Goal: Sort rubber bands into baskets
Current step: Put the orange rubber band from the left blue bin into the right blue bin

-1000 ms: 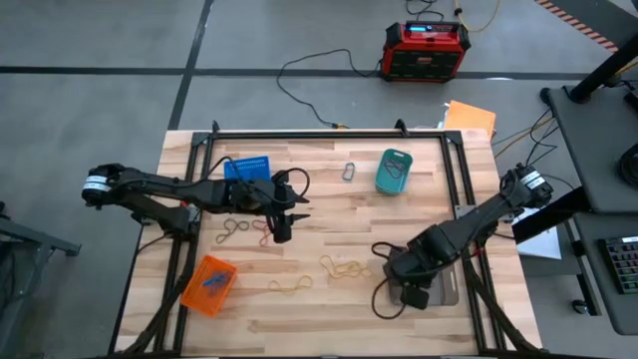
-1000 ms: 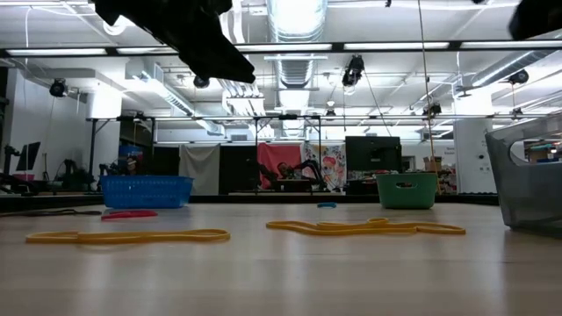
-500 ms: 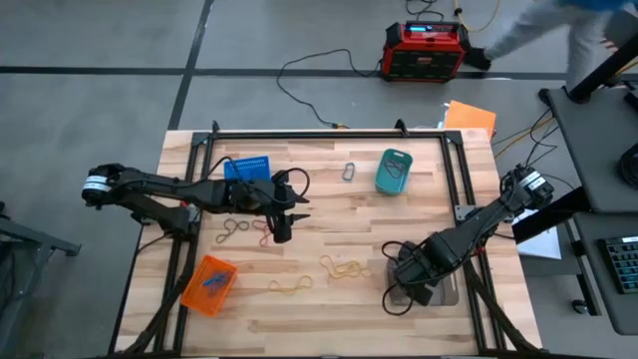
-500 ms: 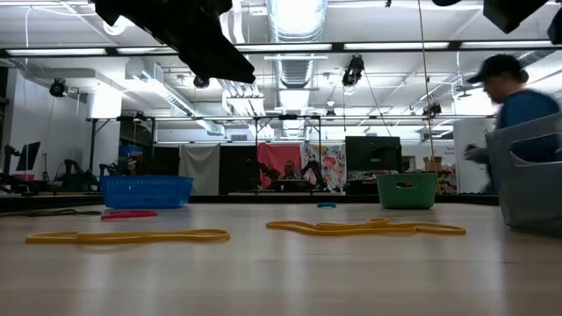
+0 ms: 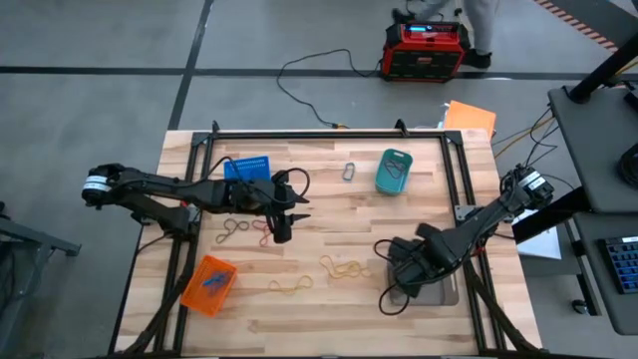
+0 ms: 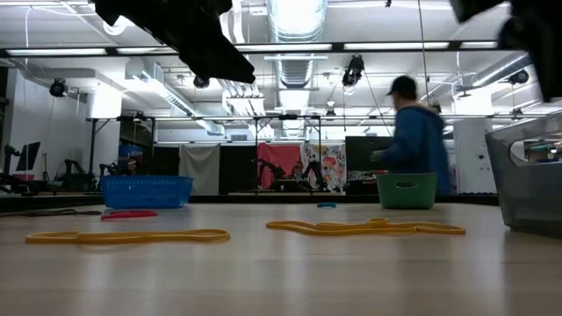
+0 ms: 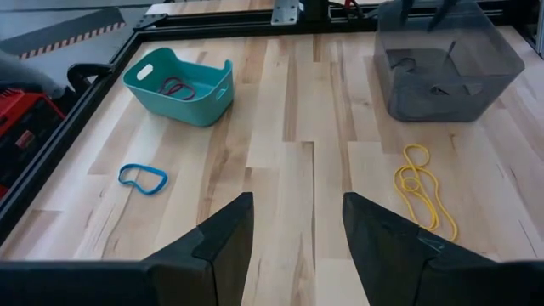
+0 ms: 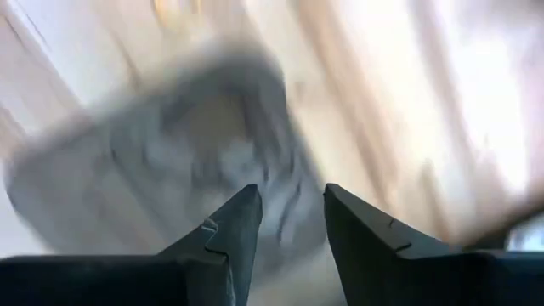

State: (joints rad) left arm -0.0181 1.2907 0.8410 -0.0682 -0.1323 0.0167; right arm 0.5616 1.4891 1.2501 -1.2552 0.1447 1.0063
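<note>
The right gripper [image 5: 406,267] is hovering over the grey basket [image 5: 446,287], fingers parted and empty. The left gripper [image 5: 281,228], open and empty, is waiting mid-table. Yellow rubber bands [image 5: 345,266] are lying between the arms, nearer the right gripper.

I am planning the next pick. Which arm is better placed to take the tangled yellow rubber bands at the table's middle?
Probably the right: the right gripper, open above the grey basket, is beside the yellow rubber bands. The left gripper is farther away.
</note>
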